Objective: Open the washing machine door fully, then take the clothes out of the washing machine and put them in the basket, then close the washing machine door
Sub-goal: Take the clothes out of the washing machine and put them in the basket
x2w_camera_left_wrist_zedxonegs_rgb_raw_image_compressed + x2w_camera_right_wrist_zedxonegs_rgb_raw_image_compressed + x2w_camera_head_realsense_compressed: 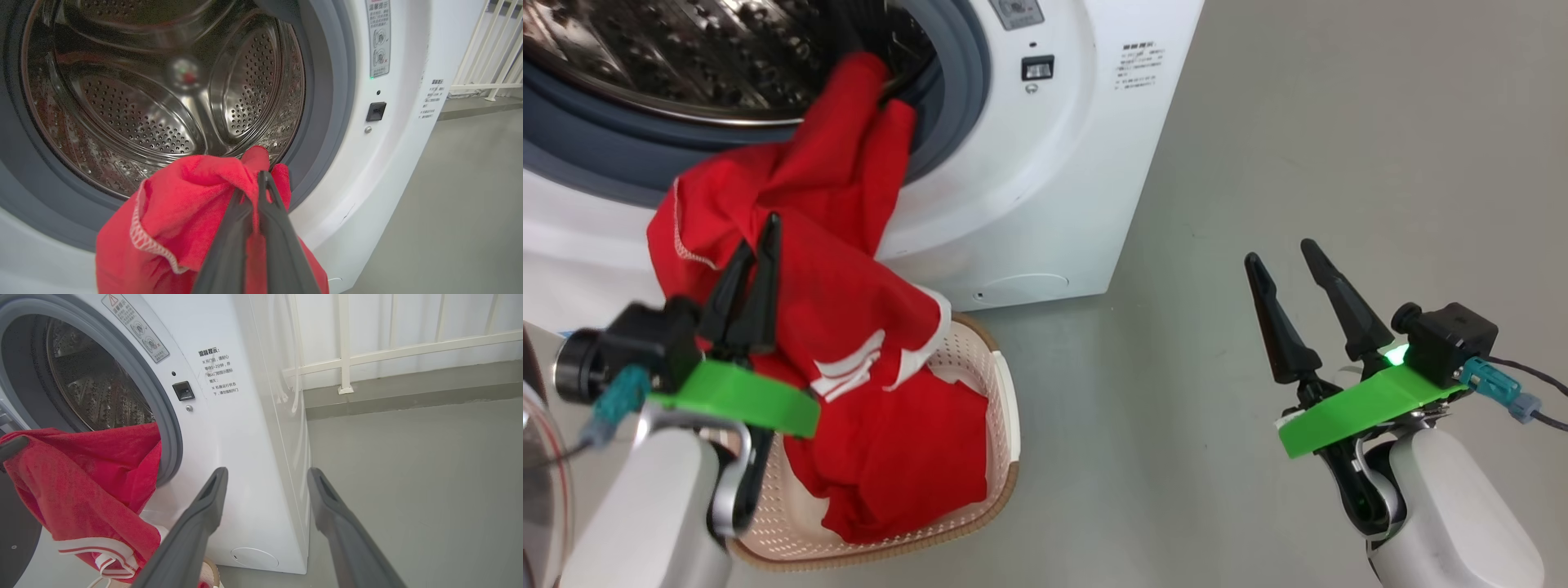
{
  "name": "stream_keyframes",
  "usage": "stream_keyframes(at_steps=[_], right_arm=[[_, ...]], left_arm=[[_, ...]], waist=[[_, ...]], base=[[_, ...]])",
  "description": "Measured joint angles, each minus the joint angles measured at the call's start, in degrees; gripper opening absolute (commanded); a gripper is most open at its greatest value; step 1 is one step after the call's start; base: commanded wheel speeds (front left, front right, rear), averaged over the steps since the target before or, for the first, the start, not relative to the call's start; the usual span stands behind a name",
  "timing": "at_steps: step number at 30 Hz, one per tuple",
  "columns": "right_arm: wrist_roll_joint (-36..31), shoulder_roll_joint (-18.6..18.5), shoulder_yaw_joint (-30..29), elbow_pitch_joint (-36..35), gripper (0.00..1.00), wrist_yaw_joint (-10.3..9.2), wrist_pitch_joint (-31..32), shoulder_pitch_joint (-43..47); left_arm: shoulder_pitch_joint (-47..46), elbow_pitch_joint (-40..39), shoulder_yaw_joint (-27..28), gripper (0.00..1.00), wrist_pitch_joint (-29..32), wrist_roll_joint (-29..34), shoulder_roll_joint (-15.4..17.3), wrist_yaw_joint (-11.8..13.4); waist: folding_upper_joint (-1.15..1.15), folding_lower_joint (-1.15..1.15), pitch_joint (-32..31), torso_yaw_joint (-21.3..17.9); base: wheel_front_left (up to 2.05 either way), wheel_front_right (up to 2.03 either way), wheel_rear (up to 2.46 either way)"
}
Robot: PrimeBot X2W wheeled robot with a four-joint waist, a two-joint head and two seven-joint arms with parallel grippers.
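The washing machine point(1045, 188) stands open, its steel drum point(143, 102) bare inside. Red clothes point(833, 269) with white trim drape from the grey gasket down into the cream basket point(1006, 408) on the floor in front. My left gripper point(760, 233) is shut on a fold of the red cloth point(184, 204) just outside the drum mouth. My right gripper point(1281, 252) stands open over the floor to the right, nothing between its fingers point(204, 514). A curved piece of the door's glass point(543, 482) shows at the far left edge.
Grey floor point(1298, 122) stretches to the right of the machine. A white railing point(343, 355) runs along the wall behind it. The basket sits tight against the machine's front, below the opening.
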Motion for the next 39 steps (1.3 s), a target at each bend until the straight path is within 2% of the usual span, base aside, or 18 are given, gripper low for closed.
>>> stream_keyframes(at_steps=[6,13,20,23,29,34,39], right_arm=[[0.0,-0.3,0.6,0.3,1.0,0.0,0.0,1.1],[0.4,-0.7,1.3,0.5,1.0,0.0,0.0,1.2],[0.5,-1.0,1.6,0.6,1.0,0.0,0.0,1.3],[0.5,-1.1,1.8,0.7,1.0,0.0,0.0,1.3],[0.7,-1.1,1.7,0.7,1.0,0.0,0.0,1.3],[0.7,-0.9,1.7,0.9,1.0,0.0,0.0,1.2],[0.7,-0.9,1.8,0.8,1.0,0.0,0.0,1.1]], left_arm=[[7.3,-13.4,0.3,0.0,2.3,0.2,1.8,3.6],[13.5,-24.6,2.5,0.0,2.8,0.4,3.4,8.0],[16.0,-27.4,2.2,0.0,3.9,0.2,3.9,8.7],[16.4,-24.1,0.8,0.0,4.2,0.0,3.8,8.2],[17.0,-13.1,-2.6,0.0,3.7,-1.3,1.6,4.8],[14.8,1.1,-4.9,0.0,2.7,-1.6,0.4,1.0],[9.0,15.5,-5.6,0.0,1.2,-1.6,-2.3,-2.1]], waist=[[0.0,0.0,-1.3,0.5],[0.0,0.0,-2.2,0.5],[0.0,0.0,-2.7,0.7],[0.0,0.0,-2.7,0.6],[0.0,0.0,-2.1,0.4],[0.0,0.0,-1.7,0.1],[0.0,0.0,-1.2,-0.2]], base=[[0.0,0.0,0.0],[0.0,0.0,0.0],[0.0,0.0,0.0],[0.0,0.0,0.0],[0.0,0.0,0.0],[0.0,0.0,0.0],[0.0,0.0,0.0]])
